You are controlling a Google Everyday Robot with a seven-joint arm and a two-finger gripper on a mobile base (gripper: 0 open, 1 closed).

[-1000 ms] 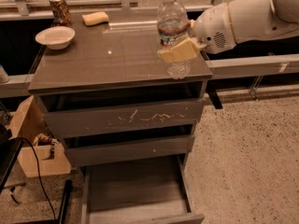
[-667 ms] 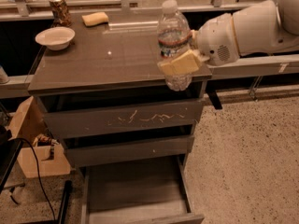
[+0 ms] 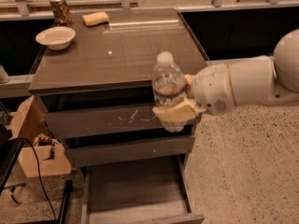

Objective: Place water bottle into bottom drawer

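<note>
My gripper (image 3: 176,112) clamps the bottle (image 3: 167,80) upright around its lower body, in the air off the front right corner of the cabinet (image 3: 117,55) — grasp and lift done, I judge, with the descent into the open bottom drawer (image 3: 135,190) and the release left.

One high camera looks down at the cabinet (image 3: 117,55) front, jaws clasping the water bottle (image 3: 167,85) mid-frame.

The clear ribbed plastic water bottle (image 3: 168,85) is clamped in the smooth, pale gripper (image 3: 174,107) by the glossy cabinet top (image 3: 117,55)'s near right corner; the upper drawer (image 3: 93,120) is matt and scratched.
</note>
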